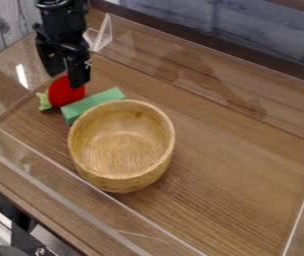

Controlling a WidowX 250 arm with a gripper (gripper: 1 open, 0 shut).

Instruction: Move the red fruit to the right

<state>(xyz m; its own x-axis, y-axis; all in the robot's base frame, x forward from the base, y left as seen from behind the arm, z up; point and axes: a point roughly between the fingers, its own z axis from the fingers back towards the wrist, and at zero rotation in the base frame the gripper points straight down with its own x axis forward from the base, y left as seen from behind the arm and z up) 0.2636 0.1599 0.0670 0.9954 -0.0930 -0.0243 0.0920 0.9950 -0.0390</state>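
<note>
The red fruit (67, 92) lies at the left of the wooden table, its green stem end pointing left, resting against a flat green block (95, 103). My black gripper (63, 70) hangs straight down right over the fruit, its fingers spread open and reaching down to the fruit's top. The fingers hide the upper part of the fruit. Nothing is held between them.
A round wooden bowl (121, 145) stands just right of and in front of the fruit and block. Clear acrylic walls (21, 170) fence the table on the left, front and back. Bare wood lies to the right of the bowl.
</note>
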